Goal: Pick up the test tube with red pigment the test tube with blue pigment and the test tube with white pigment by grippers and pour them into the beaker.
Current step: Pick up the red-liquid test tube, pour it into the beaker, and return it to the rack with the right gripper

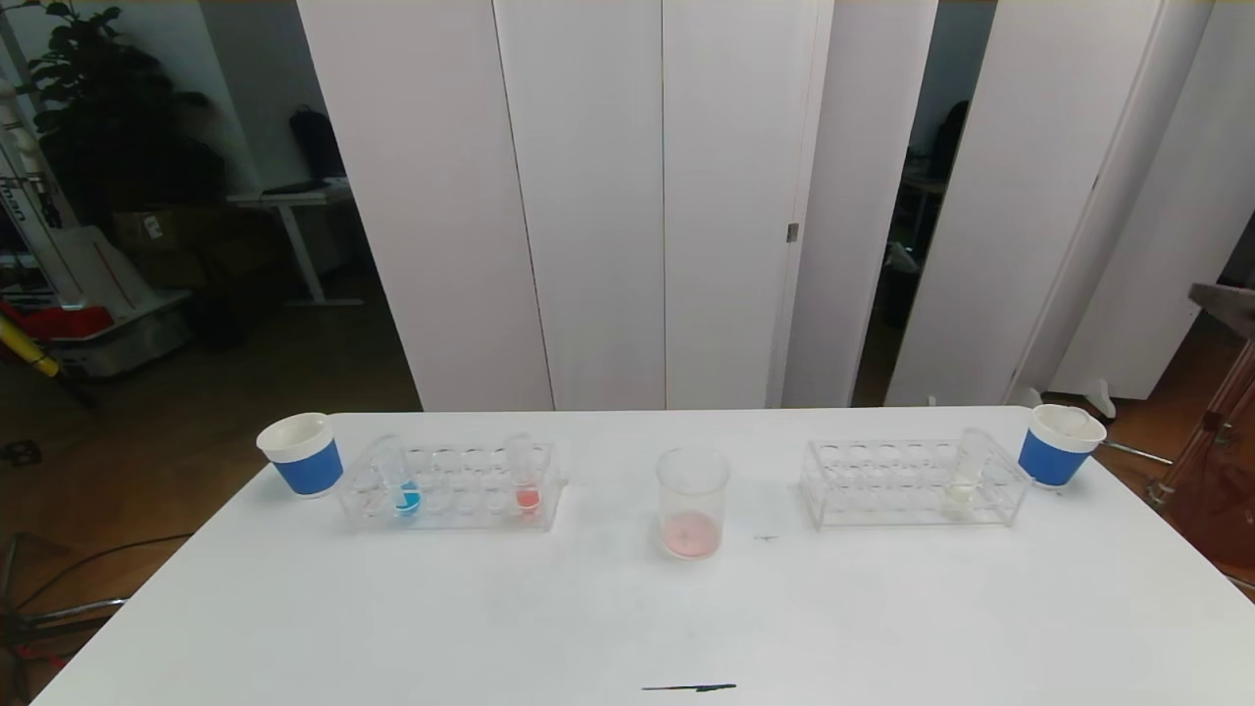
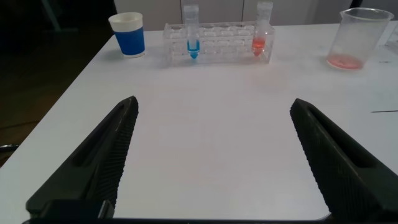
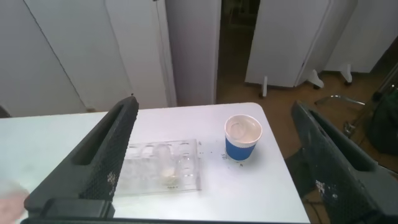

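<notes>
The beaker [image 1: 692,502] stands mid-table with pink-red liquid at its bottom; it also shows in the left wrist view [image 2: 357,37]. The blue pigment tube [image 1: 402,480] and the red pigment tube [image 1: 526,478] stand in the left clear rack [image 1: 451,485], also in the left wrist view [image 2: 191,34] [image 2: 262,31]. The white pigment tube [image 1: 966,473] stands in the right rack [image 1: 907,480], also in the right wrist view [image 3: 165,167]. My left gripper [image 2: 212,118] is open and empty, low over the table short of the left rack. My right gripper [image 3: 212,118] is open and empty, raised, short of the right rack. Neither arm shows in the head view.
A blue-banded white paper cup [image 1: 303,453] stands left of the left rack, another [image 1: 1057,444] right of the right rack near the table's right edge. A dark mark [image 1: 689,687] lies at the front edge. White panels stand behind the table.
</notes>
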